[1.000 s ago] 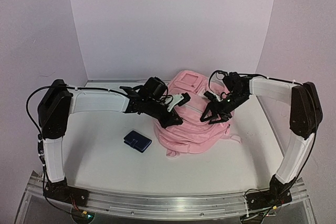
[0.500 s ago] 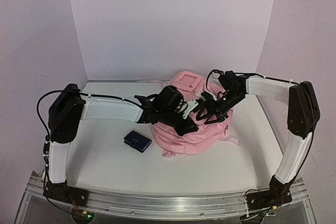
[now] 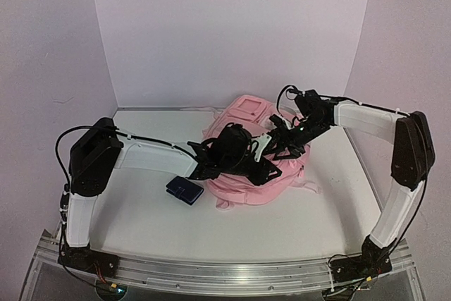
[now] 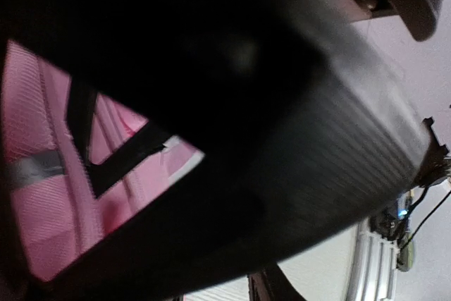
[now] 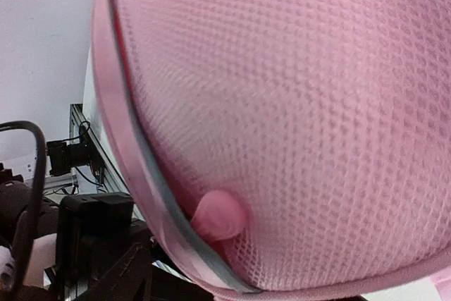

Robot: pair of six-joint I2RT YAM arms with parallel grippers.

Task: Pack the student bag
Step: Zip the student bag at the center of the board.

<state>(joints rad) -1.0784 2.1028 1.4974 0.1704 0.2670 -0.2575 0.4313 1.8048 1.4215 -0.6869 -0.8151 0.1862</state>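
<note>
Top view, surface: a white table (image 3: 155, 223) fills the lower half of the frame. A metal rail (image 3: 225, 276) runs along the bottom edge, where both arm bases stand.
Room: plain pale lilac walls (image 3: 225, 33) close in at the back and on both sides.
Bag: the pink bag (image 3: 246, 187) lies on the table right of centre, with one end toward the back wall.
Wallet: a small dark blue wallet (image 3: 184, 189) lies flat on the table just left of the bag's lower edge.
Left claw: the left gripper (image 3: 264, 168) sits low over the middle of the bag. Its fingers blend into the dark wrist, so I cannot tell whether they are spread or pressed together.
Right claw: the right gripper (image 3: 278, 144) reaches in from the upper right onto the bag, close to the left one. It is partly open.
Hidden, top view: both wrists cover the bag's middle, and only its far pocket and near edge show.
Left wrist view: a dark, blurred housing (image 4: 246, 103) blocks most of the frame. Pink bag fabric (image 4: 42, 230) with a grey strip (image 4: 35, 167) shows through a gap at lower left.
Right wrist view: pink mesh of the bag (image 5: 296, 103) fills nearly the whole frame, too close to place. A grey-edged seam (image 5: 151, 167) curves down the left side, with a small pink tab (image 5: 218, 216) at lower centre. Dark robot parts are cut off at lower left.
</note>
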